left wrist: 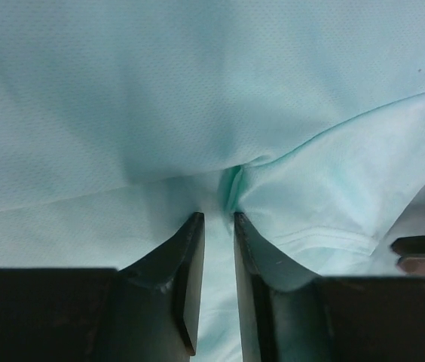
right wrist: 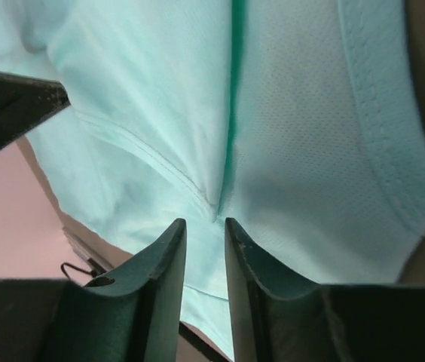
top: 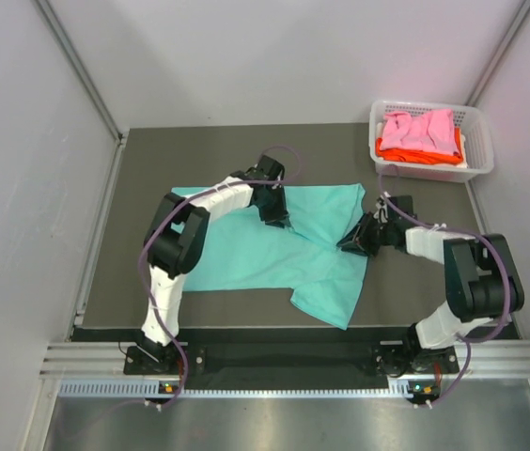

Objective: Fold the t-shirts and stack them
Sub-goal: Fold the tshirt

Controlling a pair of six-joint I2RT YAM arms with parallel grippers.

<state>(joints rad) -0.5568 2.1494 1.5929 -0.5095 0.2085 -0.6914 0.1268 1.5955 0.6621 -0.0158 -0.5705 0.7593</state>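
On the left side of the top view, the left arm reaches over the dark table (top: 133,235) and its left gripper (top: 275,214) is down on the middle of the teal t-shirt (top: 246,254). The shirt lies in the middle of the table. Its left part is spread flat, and its right part is rumpled, with one flap that points toward the near edge.

In the left wrist view, the left gripper (left wrist: 217,219) has its two fingers (left wrist: 191,264) nearly together. Only a narrow slit is between them, and the teal t-shirt (left wrist: 160,90) shows through this slit, with the cloth puckered just beyond the tips.

Further to the right, the right gripper (top: 354,242) meets the right edge of the same shirt. In the right wrist view, the right gripper (right wrist: 205,222) is also almost closed, and a fold of the teal t-shirt (right wrist: 295,113) ends just beyond its fingertips (right wrist: 160,279).

At the far right corner stands a white basket (top: 479,141). Inside it, the pink t-shirt (top: 420,127) lies on top of the orange t-shirt (top: 415,151).
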